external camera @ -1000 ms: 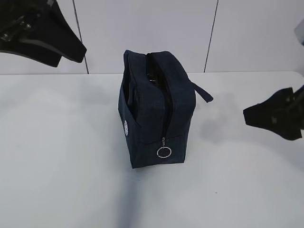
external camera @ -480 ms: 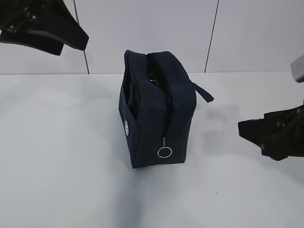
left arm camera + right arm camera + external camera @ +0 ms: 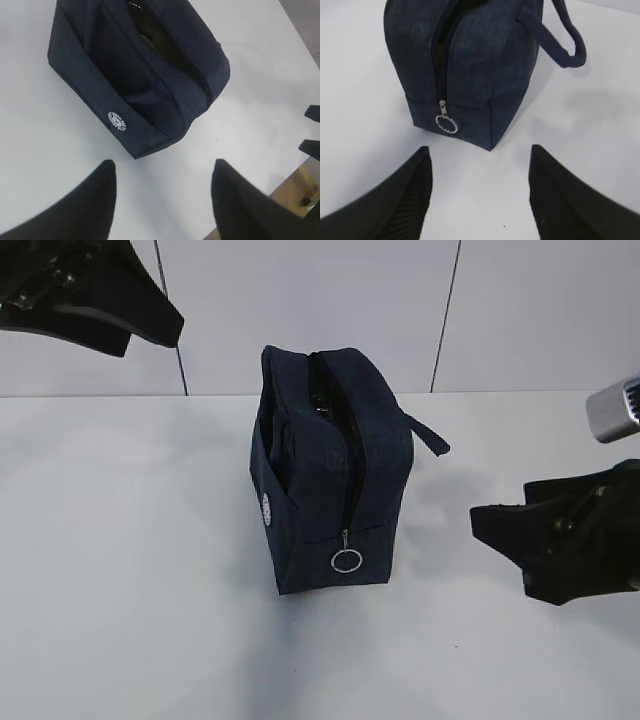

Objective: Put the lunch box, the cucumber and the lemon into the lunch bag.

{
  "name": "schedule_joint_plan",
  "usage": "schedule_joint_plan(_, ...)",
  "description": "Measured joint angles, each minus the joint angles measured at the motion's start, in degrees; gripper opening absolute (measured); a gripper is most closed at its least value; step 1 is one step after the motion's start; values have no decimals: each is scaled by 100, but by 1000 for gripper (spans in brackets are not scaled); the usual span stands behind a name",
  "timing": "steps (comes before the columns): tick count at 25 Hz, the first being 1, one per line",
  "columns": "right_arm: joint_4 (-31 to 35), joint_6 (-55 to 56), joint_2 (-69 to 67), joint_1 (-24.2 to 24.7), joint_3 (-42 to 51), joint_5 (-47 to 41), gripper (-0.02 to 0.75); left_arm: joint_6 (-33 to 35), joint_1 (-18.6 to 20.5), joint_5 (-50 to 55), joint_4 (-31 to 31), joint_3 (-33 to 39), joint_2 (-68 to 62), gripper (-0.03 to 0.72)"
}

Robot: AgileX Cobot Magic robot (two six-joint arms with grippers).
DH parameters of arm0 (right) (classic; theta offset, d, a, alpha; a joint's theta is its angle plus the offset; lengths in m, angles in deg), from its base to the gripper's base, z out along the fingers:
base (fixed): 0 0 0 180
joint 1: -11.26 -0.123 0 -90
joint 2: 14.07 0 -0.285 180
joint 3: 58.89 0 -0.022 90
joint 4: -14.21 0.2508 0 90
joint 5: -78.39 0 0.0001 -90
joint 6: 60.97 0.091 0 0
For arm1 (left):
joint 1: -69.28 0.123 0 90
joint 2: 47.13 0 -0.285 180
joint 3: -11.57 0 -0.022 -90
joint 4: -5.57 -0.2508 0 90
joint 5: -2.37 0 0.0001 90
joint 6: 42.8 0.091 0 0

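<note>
Standing upright at table centre: bag (image 3: 330,475), zip open along top, ring pull (image 3: 346,560) hanging at the near end. No box, cucumber or lemon on the table (image 3: 130,570) in any view. Left wrist view shows sth dark olive in the bag mouth; can't tell what. Judgement: loading prob. done, or items out of frame; can't confirm contents. L gripper (image 3: 162,200) fingers spread, empty, raised at bag's 10 o'clock. R gripper (image 3: 480,192) fingers spread, empty, low at 4 o'clock, facing ring pull. Likely left: closing zip, if wanted.
</note>
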Motion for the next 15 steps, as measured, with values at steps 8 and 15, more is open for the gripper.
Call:
schedule_joint_plan(8, -9, -2, -66, -11, 421, 1293, 465, 0, 0, 0, -2, 0, 0, 440)
schedule_joint_plan(15, -281, 189, -399, -11, 912, 2630, 465, 0, 0, 0, -77, 0, 0, 440)
